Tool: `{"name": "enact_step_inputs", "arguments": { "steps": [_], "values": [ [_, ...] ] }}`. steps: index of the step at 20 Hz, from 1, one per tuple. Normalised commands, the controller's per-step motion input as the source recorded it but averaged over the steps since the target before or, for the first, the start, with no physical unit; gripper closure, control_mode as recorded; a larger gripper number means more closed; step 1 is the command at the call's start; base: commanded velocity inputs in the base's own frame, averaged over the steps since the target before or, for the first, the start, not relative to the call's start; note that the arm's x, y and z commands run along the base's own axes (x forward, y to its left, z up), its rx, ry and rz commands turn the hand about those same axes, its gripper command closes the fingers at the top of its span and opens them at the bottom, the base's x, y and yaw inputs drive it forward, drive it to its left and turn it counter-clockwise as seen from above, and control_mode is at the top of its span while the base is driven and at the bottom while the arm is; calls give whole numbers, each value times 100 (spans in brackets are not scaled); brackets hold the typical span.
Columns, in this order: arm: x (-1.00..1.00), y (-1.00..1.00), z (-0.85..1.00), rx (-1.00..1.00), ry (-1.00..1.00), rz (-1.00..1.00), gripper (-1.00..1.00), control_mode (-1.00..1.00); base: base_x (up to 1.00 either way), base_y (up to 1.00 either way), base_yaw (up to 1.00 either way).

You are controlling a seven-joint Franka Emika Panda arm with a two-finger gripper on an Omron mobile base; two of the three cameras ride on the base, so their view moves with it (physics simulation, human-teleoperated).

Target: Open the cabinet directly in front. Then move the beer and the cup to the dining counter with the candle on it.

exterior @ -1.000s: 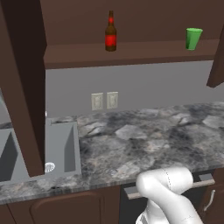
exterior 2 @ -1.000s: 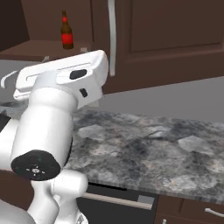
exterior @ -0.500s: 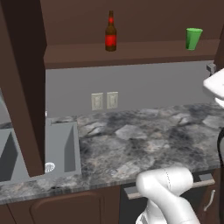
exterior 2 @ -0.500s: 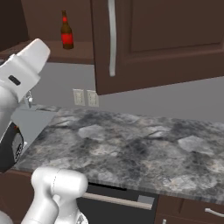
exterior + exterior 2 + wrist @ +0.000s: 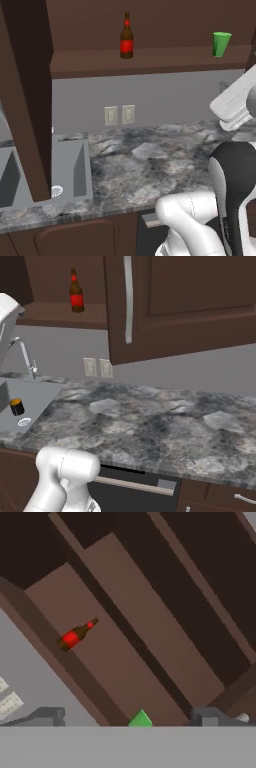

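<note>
Two things stand on the shelf of the open dark brown wooden wall cabinet [image 5: 150,62]: the small brown glass beer bottle with red label [image 5: 126,36], at upper centre of the left base view, and the bright green tapered cup [image 5: 221,44] at upper right, well apart. In the hand view the two-finger gripper [image 5: 131,716] has its dark fingertips [image 5: 49,715] spread apart, holding nothing, with the cup between them at the bottom edge.
</note>
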Motion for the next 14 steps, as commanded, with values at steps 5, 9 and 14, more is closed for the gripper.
{"name": "enact_step_inputs", "arguments": {
  "steps": [5, 9, 14],
  "values": [
    [21, 1, 0, -29, 18, -25, -100, -100, 0, 0, 0],
    [33, 0, -13, -29, 14, -28, -100, -100, 0, 0, 0],
    [64, -13, -41, -26, 11, -25, -100, -100, 0, 0, 0]
  ]
}}
